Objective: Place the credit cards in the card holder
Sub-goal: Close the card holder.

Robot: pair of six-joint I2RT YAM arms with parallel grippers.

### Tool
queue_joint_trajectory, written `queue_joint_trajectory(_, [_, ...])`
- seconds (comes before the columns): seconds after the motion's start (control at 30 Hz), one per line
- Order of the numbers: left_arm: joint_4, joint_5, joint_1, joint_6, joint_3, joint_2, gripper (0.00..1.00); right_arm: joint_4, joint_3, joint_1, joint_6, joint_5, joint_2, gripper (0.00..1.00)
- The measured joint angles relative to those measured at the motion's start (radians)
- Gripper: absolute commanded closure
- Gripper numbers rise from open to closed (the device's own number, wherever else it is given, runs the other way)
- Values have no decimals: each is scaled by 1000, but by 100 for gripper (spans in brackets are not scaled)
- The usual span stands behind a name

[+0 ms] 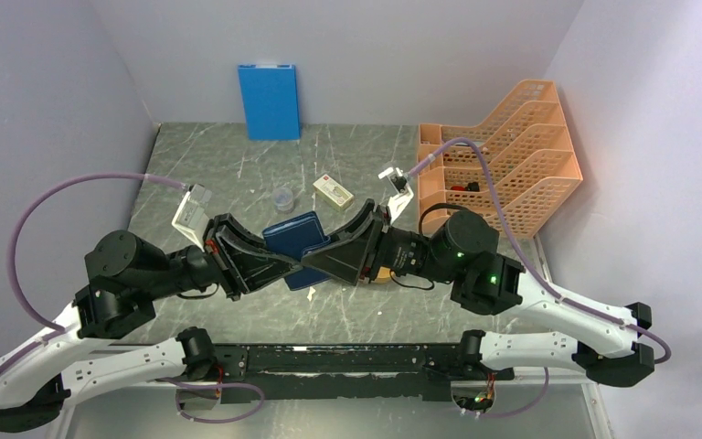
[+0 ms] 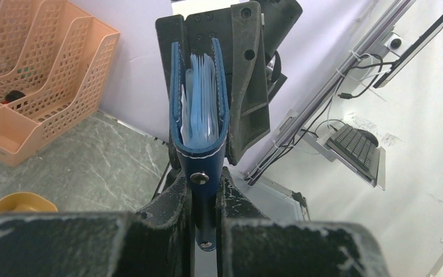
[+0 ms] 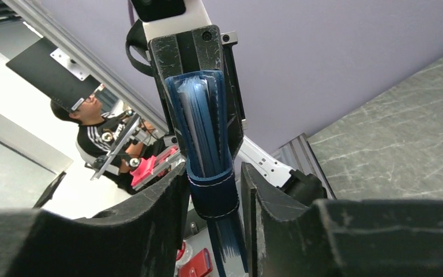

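Note:
The navy card holder [image 1: 294, 236] hangs above the table's middle, held between both arms. In the left wrist view it [image 2: 199, 164] stands edge-on, with pale credit cards [image 2: 201, 101] showing between its covers. My left gripper [image 2: 206, 193] is shut on its riveted side [image 1: 285, 265]. The right gripper [image 3: 213, 173] comes from the opposite side [image 1: 324, 261]. Its fingers [image 2: 248, 86] hug both covers, and the dark strap [image 3: 212, 193] lies between them. How many cards sit inside is hidden.
An orange mesh file rack [image 1: 503, 155] fills the back right. A bright blue folder [image 1: 269, 101] leans on the back wall. A cream box with a red mark [image 1: 334, 193] and a small clear cup [image 1: 282, 198] lie behind the holder. A yellow tray [image 2: 14, 203] sits beneath.

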Motion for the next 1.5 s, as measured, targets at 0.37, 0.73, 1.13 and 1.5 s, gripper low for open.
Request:
queue_joint_trajectory(0.37, [-21,-21,3,3,0,-3,95,-43,19,2,-25,18,13,37])
queue_joint_trajectory(0.73, [-18,10,-4,7,0,-22,95,-37,-80,-6,-63,3,-111,38])
queue_joint_trajectory(1.13, [4,27,-4,-12,0,-20,95,81,-139,-6,-27,-91,-94,61])
queue_joint_trajectory(1.5, [2,21,-4,-19,0,-21,95,141,-139,-6,-1,-146,-64,84])
